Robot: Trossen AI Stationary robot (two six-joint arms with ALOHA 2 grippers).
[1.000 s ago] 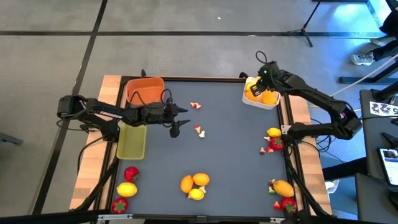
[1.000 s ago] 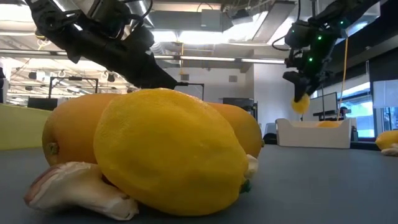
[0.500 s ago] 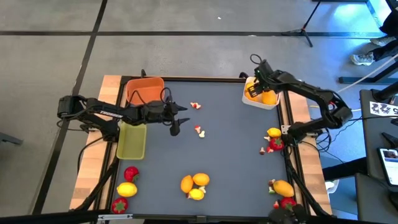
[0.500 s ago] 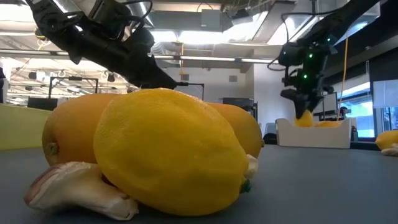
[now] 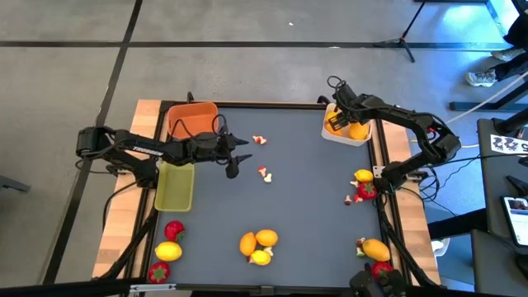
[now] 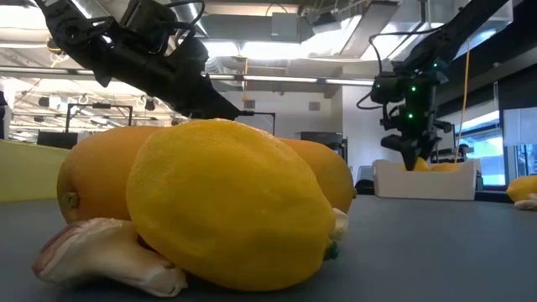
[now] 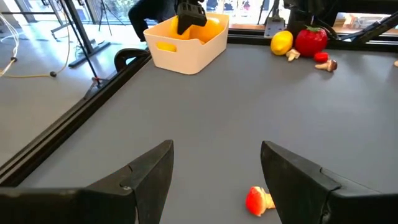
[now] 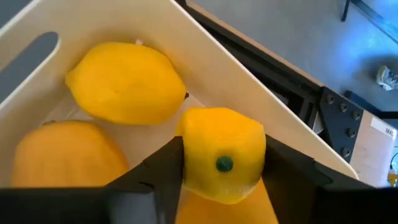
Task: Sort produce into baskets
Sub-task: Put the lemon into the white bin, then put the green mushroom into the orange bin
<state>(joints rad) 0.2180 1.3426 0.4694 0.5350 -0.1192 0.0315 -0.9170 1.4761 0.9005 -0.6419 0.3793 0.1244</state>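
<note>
The white basket [image 5: 356, 137] stands at the table's far right corner with yellow and orange citrus [image 8: 124, 84] inside. My right gripper [image 5: 334, 124] reaches down into it, opening around a yellow lemon [image 8: 224, 158]. The low view shows this gripper [image 6: 411, 155] just above the white basket's [image 6: 424, 180] rim. My left gripper [image 5: 238, 158] hovers open over the mat at left centre. A small red-and-pale piece [image 7: 258, 200] lies on the mat just beyond its fingers. My right gripper has the yellow lemon between its two opening fingers. The fingers slant down from above. The lemon's green stem spot [image 8: 224, 163] faces the wrist camera. It sits inside the basket's walls, over an orange fruit; whether it rests on that fruit I cannot tell.
An orange basket [image 5: 192, 120] and a yellow-green basket [image 5: 175, 186] stand at the left. Citrus and strawberries lie along the near edge [image 5: 260, 245], at the near left [image 5: 167, 247] and by the right edge [image 5: 363, 186]. A big lemon [image 6: 226, 218] fills the low view.
My right gripper has sunk toward the white basket and tipped further downward, carrying the yellow lemon from above the rim down between the basket's walls.
</note>
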